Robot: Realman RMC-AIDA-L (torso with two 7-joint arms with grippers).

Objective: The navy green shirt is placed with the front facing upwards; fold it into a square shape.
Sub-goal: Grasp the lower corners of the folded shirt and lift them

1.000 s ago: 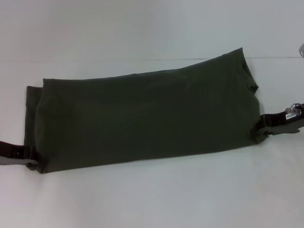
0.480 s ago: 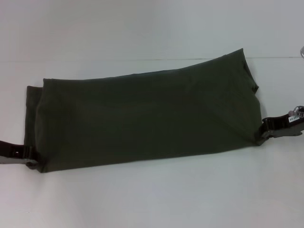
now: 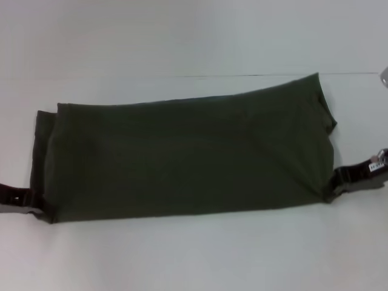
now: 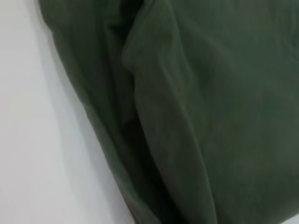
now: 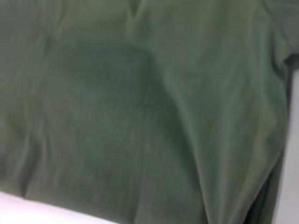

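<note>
The navy green shirt (image 3: 182, 157) lies on the white table as a long folded band, plain green side up, with no lettering showing. My left gripper (image 3: 37, 209) grips its near left corner. My right gripper (image 3: 335, 185) grips its near right corner. The fingertips of both are buried in the cloth. The band looks pulled flat between the two arms. In the left wrist view the shirt (image 4: 210, 93) fills most of the picture with layered folds, white table beside it. Green shirt cloth (image 5: 140, 93) almost fills the right wrist view.
The white table (image 3: 182, 260) runs on in front of the shirt and behind it (image 3: 182, 42). A thin seam line (image 3: 242, 75) crosses the table just beyond the shirt's far edge. A small grey object (image 3: 384, 74) shows at the right border.
Both grippers have moved toward the near edge, the right one farther, and the shirt corners came with them. The band now lies straighter and more level, and its far right corner has shifted right.
</note>
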